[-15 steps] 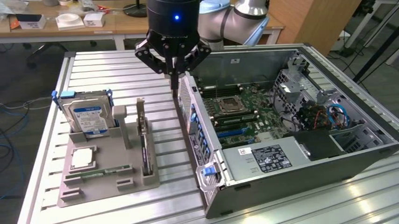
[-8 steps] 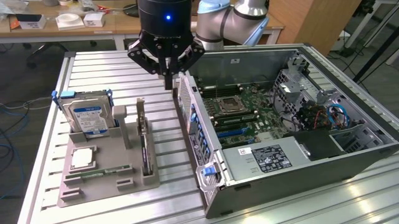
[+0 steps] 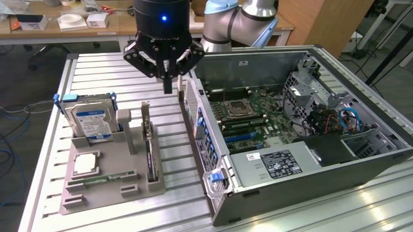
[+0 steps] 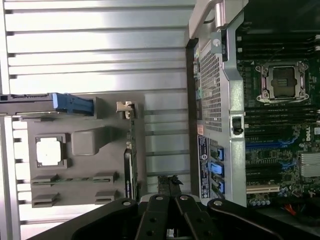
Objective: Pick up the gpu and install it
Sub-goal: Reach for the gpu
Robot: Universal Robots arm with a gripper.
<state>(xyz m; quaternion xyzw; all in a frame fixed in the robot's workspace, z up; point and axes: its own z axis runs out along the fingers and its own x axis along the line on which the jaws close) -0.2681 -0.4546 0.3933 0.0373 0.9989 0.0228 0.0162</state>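
Workbench: a slatted metal table (image 3: pixel 96 72) carries a grey parts tray (image 3: pixel 96 195) on the exterior view's left and an open computer case (image 3: pixel 322 183) on its right; desks and clutter stand behind.
Jaws: the gripper (image 3: pixel 169 87) has its two fingers pressed together with nothing between them.
Gripper place: it hangs high over the bare slats of the gap between tray and case, about level with the case's expansion slots.
Gpu place: the gpu (image 3: pixel 150 150) stands on edge in a slot along the tray's case-side border, untouched and not yet lifted.
Key relation: in the exterior view the card lies at about 7 o'clock from the fingertips, near but clearly apart.
Long axis: it runs roughly 12 to 6 o'clock in that view, with the metal bracket end at 12, the end closest to the gripper.
Arm: one arm only, so no choice of side arises.
Neighbours: a hard drive (image 3: pixel 94 121) stands at about 9 o'clock from the card (well apart from it), with a processor (image 3: pixel 86 164) lying flat and a memory stick (image 3: pixel 103 180) standing on edge.
Exterior view adds: how tall the card stands above the tray, and the gripper's height over the table.
Wrist view adds: the gpu (image 4: pixel 131 155) seen edge-on as a thin line, its bracket (image 4: pixel 125 107), the gripper (image 4: pixel 169 182) offset toward the case, and the motherboard (image 4: pixel 280 150) slots seen square-on.
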